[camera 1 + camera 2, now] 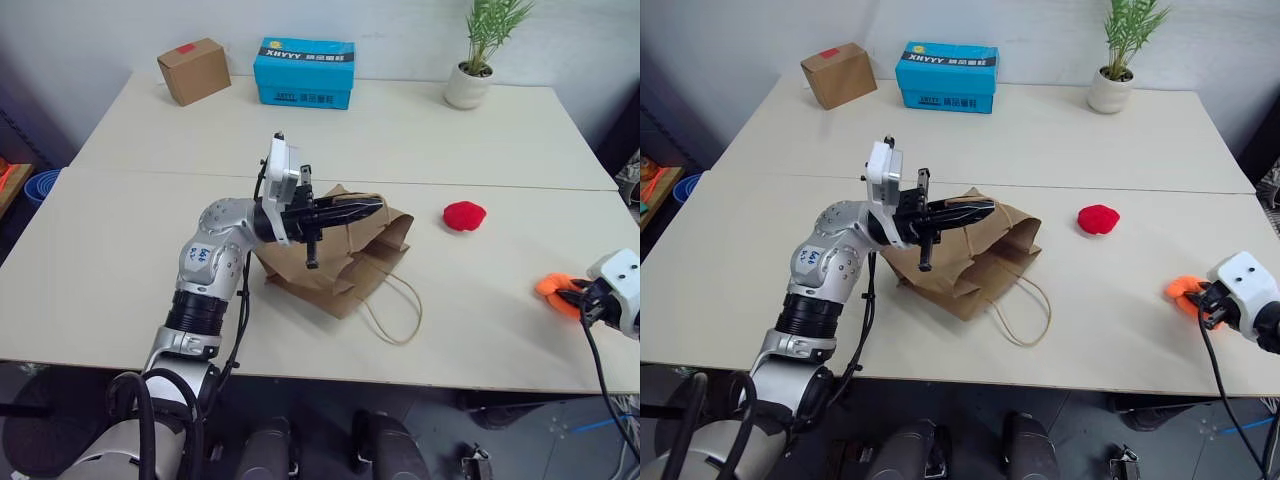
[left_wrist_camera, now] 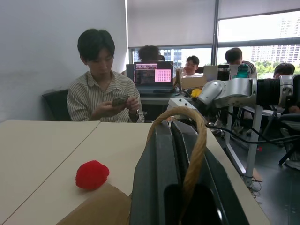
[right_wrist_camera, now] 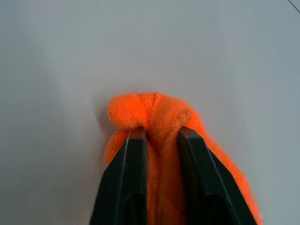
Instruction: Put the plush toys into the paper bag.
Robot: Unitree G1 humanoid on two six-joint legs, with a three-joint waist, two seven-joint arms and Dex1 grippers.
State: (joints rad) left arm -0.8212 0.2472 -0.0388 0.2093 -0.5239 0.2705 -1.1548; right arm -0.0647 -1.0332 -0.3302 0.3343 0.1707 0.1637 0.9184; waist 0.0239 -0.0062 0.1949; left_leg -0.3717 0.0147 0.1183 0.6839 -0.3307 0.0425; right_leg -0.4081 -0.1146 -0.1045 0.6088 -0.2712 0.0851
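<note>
The brown paper bag [image 1: 340, 268] lies on its side at the middle of the table, its mouth held up by my left gripper [image 1: 372, 207]. That gripper is shut on one tan cord handle [image 2: 197, 145]; the other handle [image 1: 395, 315] trails loose on the table. The round red plush toy [image 1: 464, 215] rests to the right of the bag, apart from both grippers. At the table's right front edge my right gripper [image 3: 161, 134] is shut on the orange plush toy [image 3: 154, 112], which bunches up between the fingers while still on the tabletop.
A brown cardboard box [image 1: 193, 70], a blue box [image 1: 304, 72] and a potted plant [image 1: 480, 60] stand along the far edge. A seam [image 1: 500, 185] runs across the table. A seated person [image 2: 103, 91] and others show beyond the table in the left wrist view.
</note>
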